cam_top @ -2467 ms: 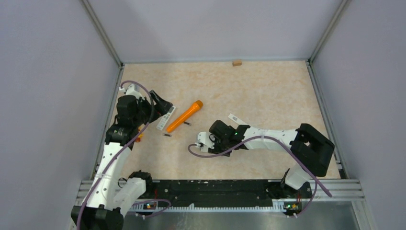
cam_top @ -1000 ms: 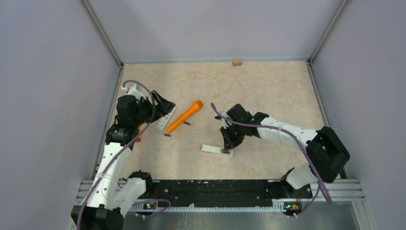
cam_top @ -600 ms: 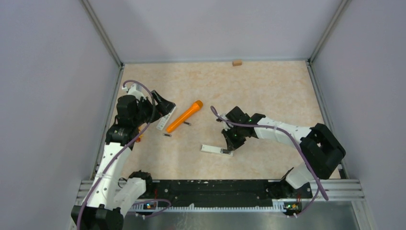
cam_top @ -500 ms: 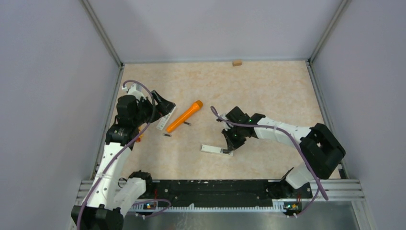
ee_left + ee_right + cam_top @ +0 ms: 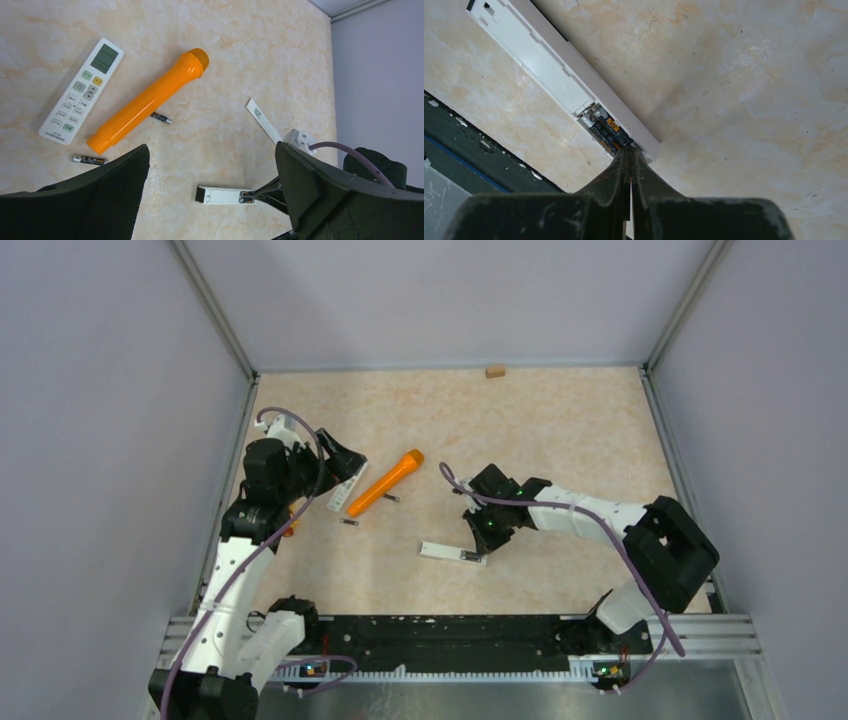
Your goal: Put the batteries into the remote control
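A white remote lies face down with its battery bay open; it also shows in the left wrist view and the right wrist view. Two dark batteries sit at the bay's right end. My right gripper is shut, its tips touching the batteries' end; it also shows in the top view. Two loose batteries lie by the orange tube. My left gripper is wide open and empty, held above the table at the left.
A second white remote lies button side up left of the orange tube. A thin white battery cover lies beyond the right gripper. A small wooden block sits at the back wall.
Since 2.5 s ago my right gripper has turned over the open remote, its tips moving only a little. In the last half second it has barely moved. The left arm is still.
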You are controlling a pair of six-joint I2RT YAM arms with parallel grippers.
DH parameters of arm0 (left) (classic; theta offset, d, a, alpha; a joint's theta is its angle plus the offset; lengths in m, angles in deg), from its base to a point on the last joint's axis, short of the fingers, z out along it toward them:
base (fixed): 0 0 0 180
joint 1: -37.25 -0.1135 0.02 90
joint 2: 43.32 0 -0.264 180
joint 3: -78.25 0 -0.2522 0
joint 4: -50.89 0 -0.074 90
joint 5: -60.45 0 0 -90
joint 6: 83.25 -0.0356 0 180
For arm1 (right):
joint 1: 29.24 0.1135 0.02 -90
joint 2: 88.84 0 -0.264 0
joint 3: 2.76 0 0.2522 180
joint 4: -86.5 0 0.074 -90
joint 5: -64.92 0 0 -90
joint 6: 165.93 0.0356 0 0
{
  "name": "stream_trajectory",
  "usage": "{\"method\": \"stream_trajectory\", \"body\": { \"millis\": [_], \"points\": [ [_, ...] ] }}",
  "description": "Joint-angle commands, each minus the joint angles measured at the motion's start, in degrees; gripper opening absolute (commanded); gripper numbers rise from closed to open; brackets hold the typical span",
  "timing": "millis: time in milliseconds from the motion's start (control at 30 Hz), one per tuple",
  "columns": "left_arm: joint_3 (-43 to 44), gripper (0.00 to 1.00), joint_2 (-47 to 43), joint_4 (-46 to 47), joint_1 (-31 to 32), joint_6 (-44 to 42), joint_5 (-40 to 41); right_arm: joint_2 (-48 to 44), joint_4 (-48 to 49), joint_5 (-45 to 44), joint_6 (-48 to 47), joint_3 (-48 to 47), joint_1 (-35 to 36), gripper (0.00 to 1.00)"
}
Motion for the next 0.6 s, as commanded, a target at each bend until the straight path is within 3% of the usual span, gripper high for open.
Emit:
{"method": "stream_trajectory", "body": {
  "millis": [0, 167, 367, 500, 567],
  "points": [
    [0.8, 0.98, -0.6, 2.0, -0.4, -0.4, 0.2, -2.6, -0.4, 0.7, 0.7, -2.3, 0.7, 0.00],
    [1.1, 0.99, -0.7, 1.3, -0.4, -1.0, 1.2, -9.9, 0.8, 3.1, 0.4, -5.8, 0.1, 0.03],
    [0.9, 0.99, -0.8, 1.1, -0.4, -1.5, 1.6, -9.1, 5.1, -9.5, 0.4, -7.4, -6.3, 0.52],
    [1.6, 0.99, -0.8, 0.1, -0.4, -3.1, 2.3, -3.7, 5.0, -21.3, -5.3, -11.8, -8.4, 0.76],
    [2.6, 0.99, -0.6, -1.2, -0.4, -4.4, 3.8, -0.5, 4.6, -22.8, -9.8, -14.1, -9.1, 0.81]
  ]
}}
